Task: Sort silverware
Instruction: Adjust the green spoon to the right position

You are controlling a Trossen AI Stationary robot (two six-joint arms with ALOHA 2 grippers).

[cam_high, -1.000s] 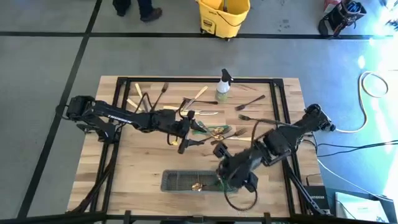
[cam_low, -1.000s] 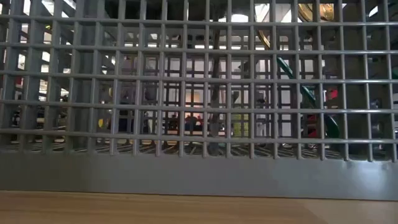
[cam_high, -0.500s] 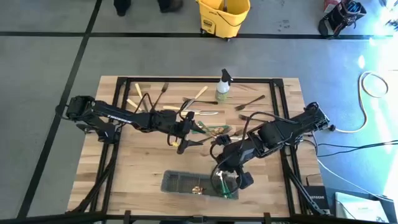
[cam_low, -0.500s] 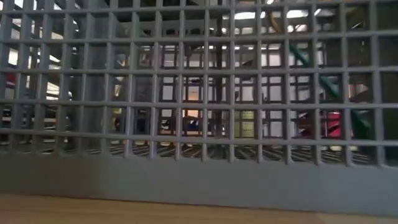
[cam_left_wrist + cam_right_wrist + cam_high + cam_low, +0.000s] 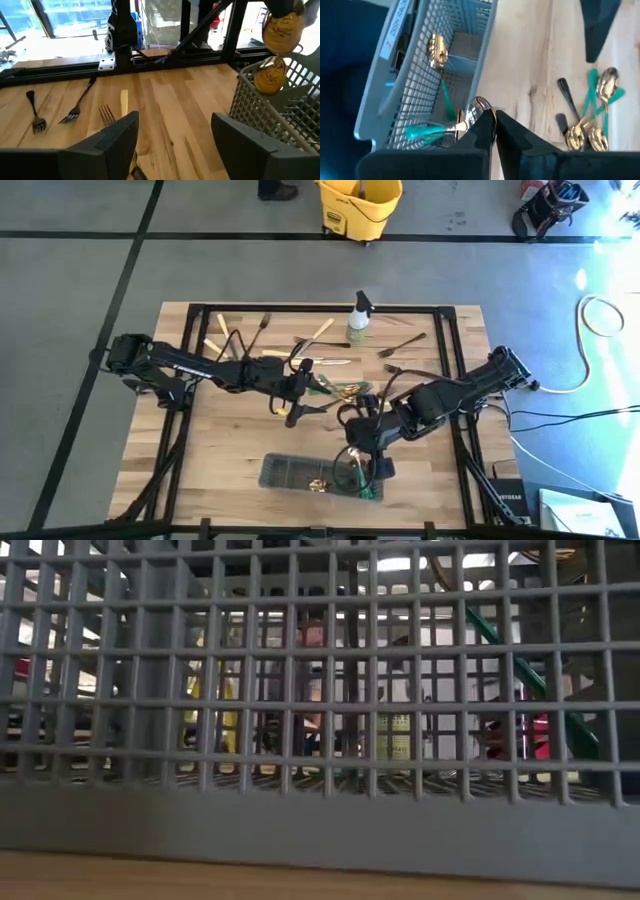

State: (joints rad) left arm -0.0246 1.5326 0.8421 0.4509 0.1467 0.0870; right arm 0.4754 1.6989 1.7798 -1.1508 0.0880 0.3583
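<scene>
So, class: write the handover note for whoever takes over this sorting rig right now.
Right pincer: shut on a gold spoon, beside the grey caddy.
Left pincer: open, empty, low over mid-table.
Done: a gold spoon and green-handled pieces stand in the caddy.
Left: drop the held spoon in, then clear the green-handled cluster mid-table and the forks along the far edge.

overhead view, low view behind caddy [image 5: 320,830] mesh
</scene>
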